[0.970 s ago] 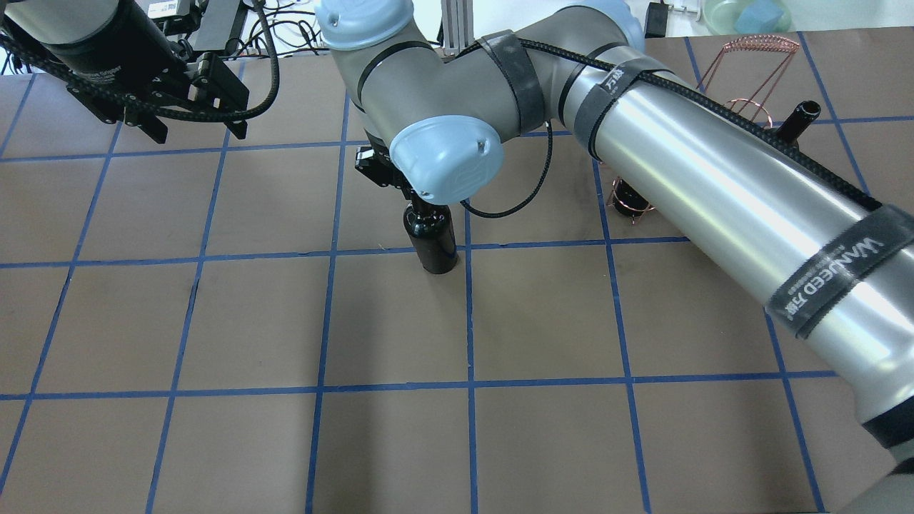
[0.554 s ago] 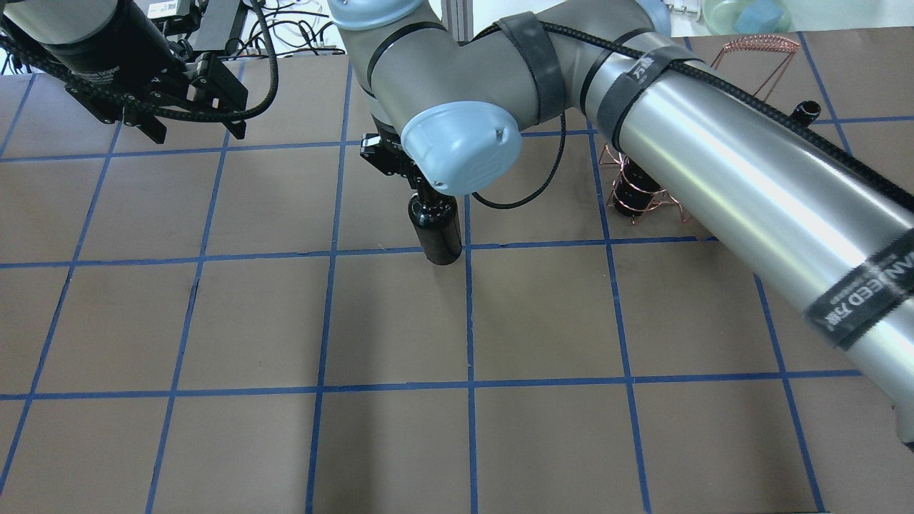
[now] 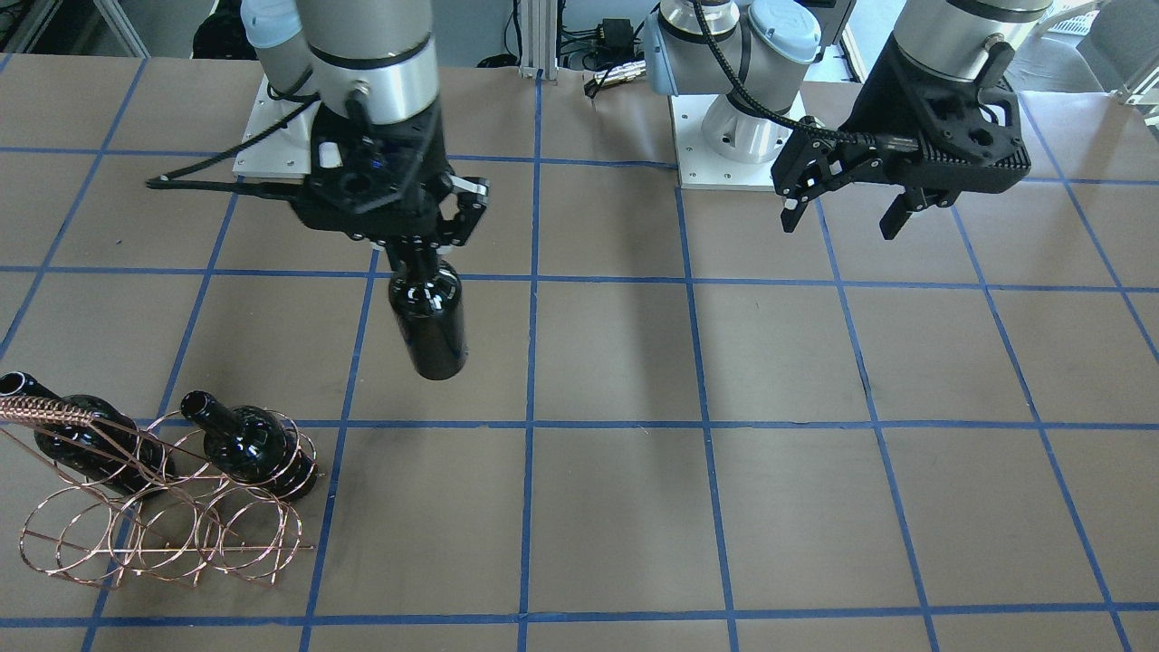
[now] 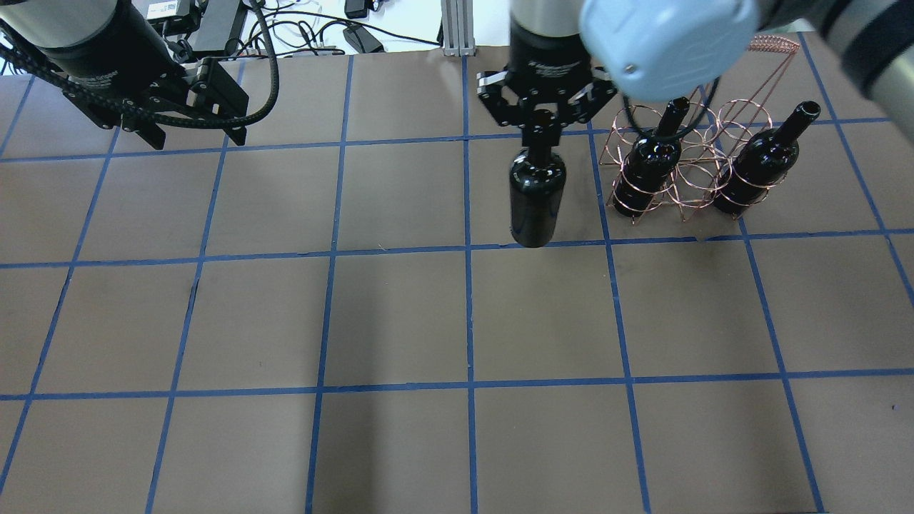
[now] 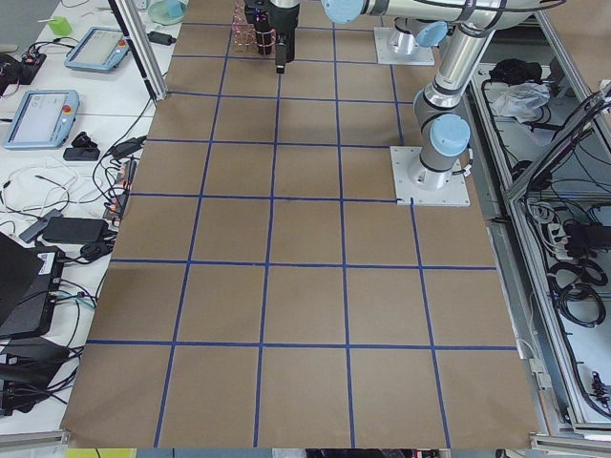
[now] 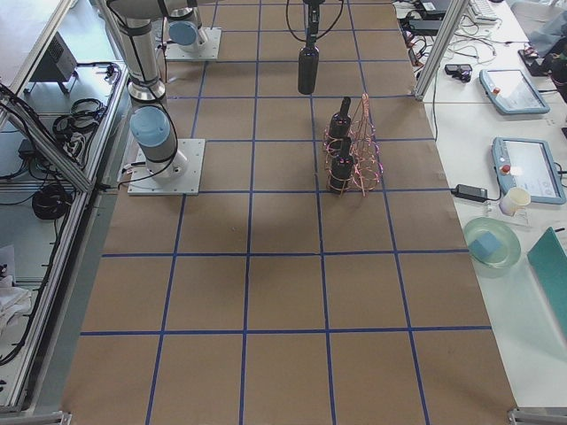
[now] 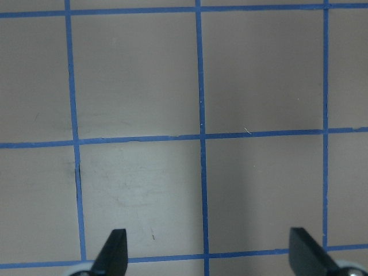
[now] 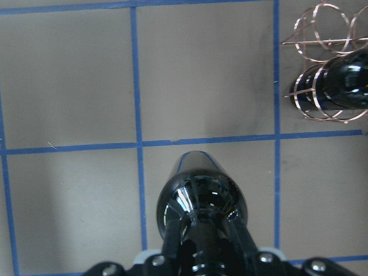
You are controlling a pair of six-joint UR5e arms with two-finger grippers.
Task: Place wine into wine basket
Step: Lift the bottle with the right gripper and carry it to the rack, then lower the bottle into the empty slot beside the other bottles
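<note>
My right gripper [image 4: 541,118] is shut on the neck of a near-black wine bottle [image 4: 537,196] and holds it upright above the table, just left of the copper wire basket [image 4: 685,164]. The bottle also shows in the front view [image 3: 427,317] and in the right wrist view [image 8: 201,201]. Two more bottles [image 4: 646,168] [image 4: 760,160] lean in the basket's left and right rings. The middle ring holds no bottle. My left gripper [image 4: 196,132] is open and empty at the far left, above the table [image 7: 208,256].
The table is brown with a blue tape grid [image 4: 468,314]. The basket [image 3: 163,516] stands near the table's far right corner in the overhead view. Cables and tablets [image 6: 523,168] lie off the table's edge.
My right arm has carried the bottle to the right, from the table's middle to just beside the basket. The left arm has not moved.
</note>
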